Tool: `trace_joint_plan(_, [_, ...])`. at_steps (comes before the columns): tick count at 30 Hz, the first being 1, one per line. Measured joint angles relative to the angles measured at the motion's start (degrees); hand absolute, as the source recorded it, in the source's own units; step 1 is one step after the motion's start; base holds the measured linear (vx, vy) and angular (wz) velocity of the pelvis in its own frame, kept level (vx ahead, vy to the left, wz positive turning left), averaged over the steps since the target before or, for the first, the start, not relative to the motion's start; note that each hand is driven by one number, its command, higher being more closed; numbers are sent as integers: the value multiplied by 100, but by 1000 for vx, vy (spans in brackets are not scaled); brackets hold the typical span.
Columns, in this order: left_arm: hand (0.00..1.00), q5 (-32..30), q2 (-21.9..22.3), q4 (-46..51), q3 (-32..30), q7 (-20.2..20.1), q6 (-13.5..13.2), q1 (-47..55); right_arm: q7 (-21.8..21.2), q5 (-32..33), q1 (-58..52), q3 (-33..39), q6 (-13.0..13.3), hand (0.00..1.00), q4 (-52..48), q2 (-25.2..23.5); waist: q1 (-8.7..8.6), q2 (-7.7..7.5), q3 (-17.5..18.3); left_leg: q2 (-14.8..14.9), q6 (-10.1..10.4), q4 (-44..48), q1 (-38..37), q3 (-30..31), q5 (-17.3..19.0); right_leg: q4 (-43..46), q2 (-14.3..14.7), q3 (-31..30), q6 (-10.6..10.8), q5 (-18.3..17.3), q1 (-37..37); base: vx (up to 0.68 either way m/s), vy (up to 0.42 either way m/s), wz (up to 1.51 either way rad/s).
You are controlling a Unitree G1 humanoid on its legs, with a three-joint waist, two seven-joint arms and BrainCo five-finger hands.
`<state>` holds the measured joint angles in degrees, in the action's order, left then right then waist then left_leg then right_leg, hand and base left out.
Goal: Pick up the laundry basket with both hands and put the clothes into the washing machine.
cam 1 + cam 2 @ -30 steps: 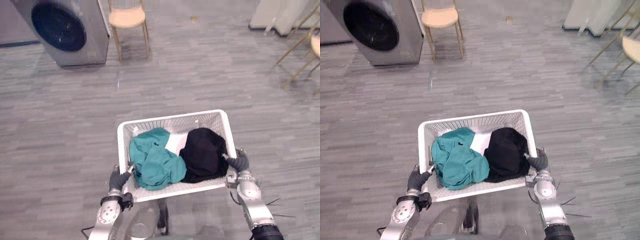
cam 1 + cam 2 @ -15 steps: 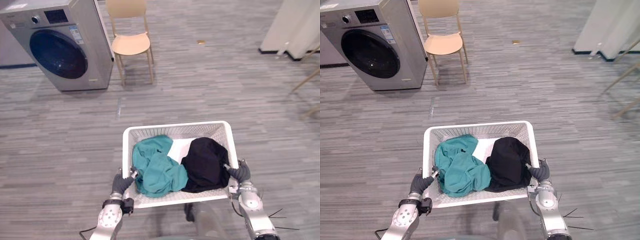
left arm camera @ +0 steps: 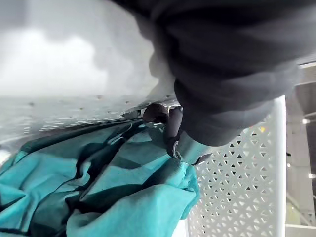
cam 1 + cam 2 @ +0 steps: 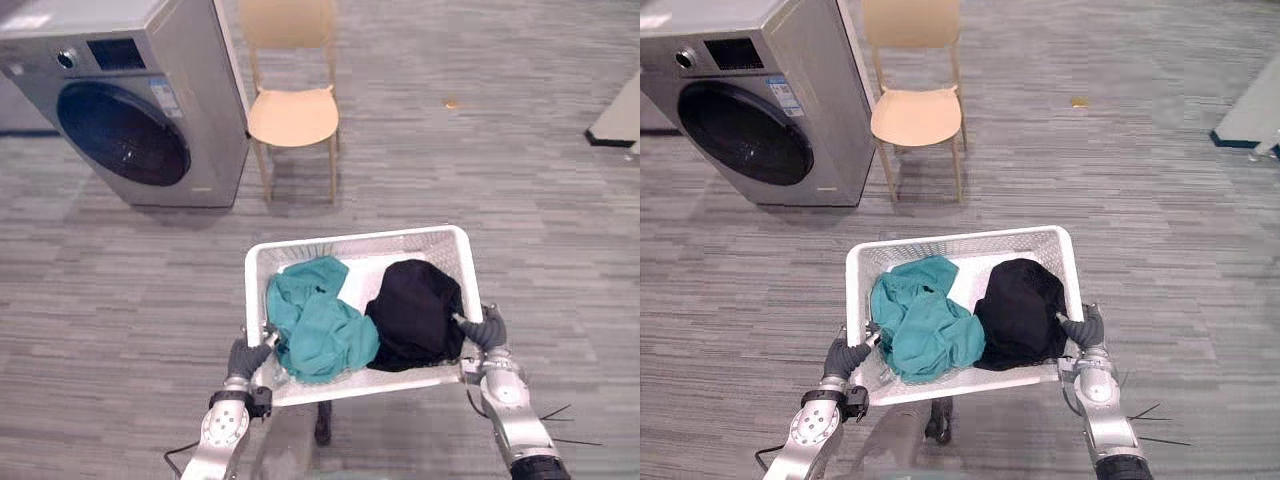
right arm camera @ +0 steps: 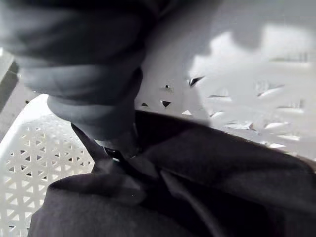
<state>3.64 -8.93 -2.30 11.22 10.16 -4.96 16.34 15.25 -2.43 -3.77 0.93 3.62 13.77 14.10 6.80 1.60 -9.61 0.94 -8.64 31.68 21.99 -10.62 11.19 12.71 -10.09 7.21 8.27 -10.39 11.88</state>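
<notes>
Left eye view: basket (image 4: 355,240) crosswise, left hand (image 4: 245,355), right hand (image 4: 487,330) fingers clenched on ends.

left hand (image 3: 222,84): dark ribbed cover close to the lens; fingers (image 3: 183,147) curled over the rim of the laundry basket (image 3: 237,192), one dark tip on the inner side.
basket walls: white; far wall perforated with triangular openings; near wall right by the hand, dotted with small holes.
teal garment (image 3: 98,187): crumpled in deep folds inside the basket, lying against the near wall, touching the curled fingers.
</notes>
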Motion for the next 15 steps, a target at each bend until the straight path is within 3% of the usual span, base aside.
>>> trace_joint_plan(1, [100,0,-3,0,0,0,1,9,-6,0,9,0,0,100,17,-9,12,-3,-1,-16,-17,3,-55,-20,60,249,-34,-31,39,-10,-91,719,341,-32])
trace_joint_plan(2, [100,1,-45,-1,0,-1,15,12,-46,-1,51,2,1,100,163,-60,15,-44,-27,-144,-41,-91,-451,-76,333,1981,-274,-237,267,161,-696,433,217,-3])
trace_joint_plan(3, [100,7,-103,-1,2,-2,42,6,-46,4,55,15,0,100,311,-162,-46,-112,-52,-332,-32,-234,-921,-71,512,3693,-498,-320,70,329,-1266,663,298,2])
trace_joint_plan(4, [100,9,-120,-2,2,1,61,43,-45,5,53,22,0,100,400,-233,-86,-129,-62,-424,-20,-413,-1295,-62,610,4517,-553,-301,-54,261,-1564,450,164,9])
trace_joint_plan(5, [100,11,-193,-8,2,2,68,85,-48,2,42,16,1,100,489,-270,-154,-127,-69,-533,-14,-824,-1854,-46,634,5062,-594,-197,-302,103,-1911,554,195,1])
trace_joint_plan(6, [100,11,-230,-8,5,0,70,80,-50,5,37,-17,1,100,516,-297,-190,-119,-75,-568,-14,-1069,-2131,-22,633,5117,-568,-91,-382,22,-2089,525,171,11])
trace_joint_plan(9, [100,16,-379,-15,8,-5,67,-62,-54,10,26,-90,19,100,515,-299,-418,-116,-85,-627,-12,-1865,-3047,251,634,4200,-240,603,-510,-361,-3109,553,117,30])
trace_joint_plan(10, [100,14,-383,-63,26,-12,68,-144,-54,16,1,-89,19,100,514,-275,-565,-101,-101,-594,72,-2036,-3298,438,680,2936,34,693,-453,-250,-3398,561,45,72])
trace_joint_plan(11, [100,4,-388,-90,55,-15,71,-185,-54,22,-38,-88,17,100,513,-253,-652,-126,-110,-614,190,-2098,-3494,594,744,1710,243,675,-393,154,-3491,577,25,76])
trace_joint_plan(12, [100,-2,-386,-101,70,-16,70,-185,-54,22,-65,-88,15,100,514,-247,-683,-164,-99,-645,253,-2134,-3619,660,778,1030,325,634,-375,446,-3498,731,-31,64])
trace_joint_plan(13, [100,-2,-397,-154,100,-15,70,-172,-54,22,-115,-88,12,100,513,-253,-717,-253,-66,-767,382,-2217,-3907,891,859,-31,417,545,-386,968,-3493,635,-56,61])
trace_joint_plan(14, [100,-4,-428,-199,159,-13,70,-166,-54,21,-159,-88,11,100,513,-246,-769,-312,-37,-835,538,-2230,-4121,1026,953,-162,410,529,-581,1134,-3524,814,-102,83])
trace_joint_plan(15, [100,-11,-403,-279,234,-15,71,-176,-54,19,-222,-57,-3,100,515,-203,-850,-221,7,-768,613,-2158,-4259,1228,1043,38,458,407,-1061,1775,-3524,586,-103,77])
